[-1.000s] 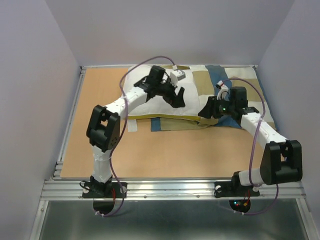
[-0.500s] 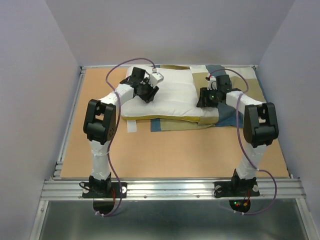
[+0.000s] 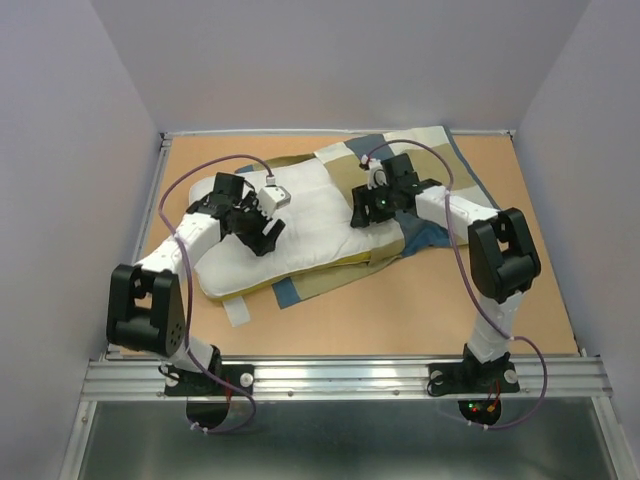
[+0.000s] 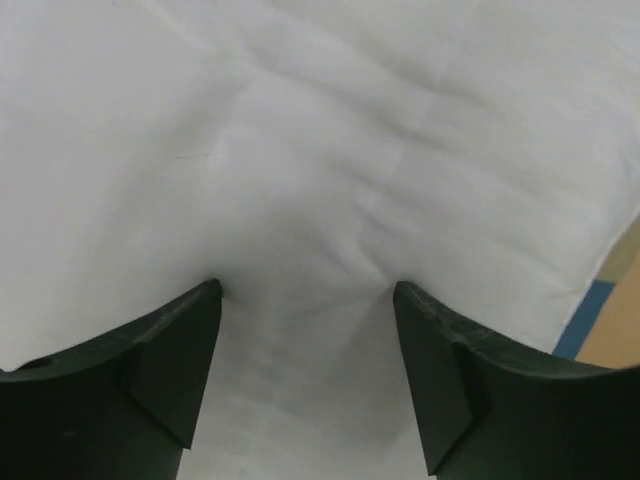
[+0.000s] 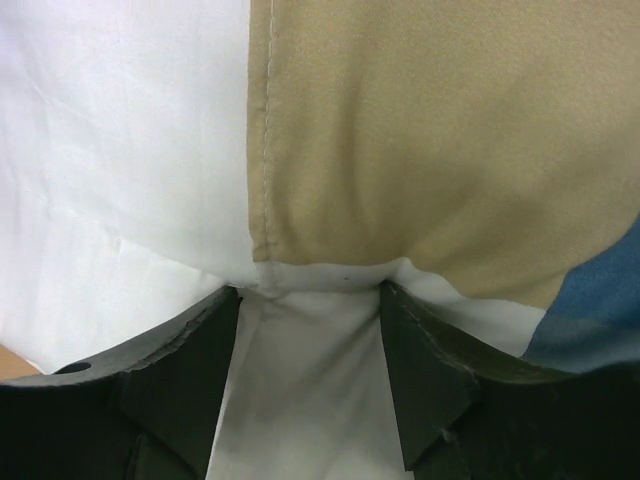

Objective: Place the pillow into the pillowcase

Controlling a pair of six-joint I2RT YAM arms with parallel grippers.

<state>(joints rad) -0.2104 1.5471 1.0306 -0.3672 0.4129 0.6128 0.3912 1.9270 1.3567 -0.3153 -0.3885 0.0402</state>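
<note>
The white pillow (image 3: 300,220) lies slantwise on the pillowcase (image 3: 440,155), its left end nearer me, with a yellow-green edge along its near side. The pillowcase's blue, tan and cream blocks show past the pillow's far right end and under its near edge. My left gripper (image 3: 264,236) sits on the pillow's left half; in the left wrist view it (image 4: 305,290) has jaws apart, tips dug into the white pillow (image 4: 320,150). My right gripper (image 3: 362,212) is at the pillow's right end; its wrist view shows it (image 5: 310,290) with jaws apart, pressed into the pillowcase (image 5: 430,130) at a cream-tan seam.
The bare orange tabletop (image 3: 400,310) lies in front of the cloth and at the far left. A white tab (image 3: 236,311) of cloth sticks out at the near left corner. Grey walls close in the table on three sides.
Both grippers moved left, the left one also toward me. The pillow and pillowcase turned with them from lying straight to slantwise, left end nearer. The left arm's shoulder swung left.
</note>
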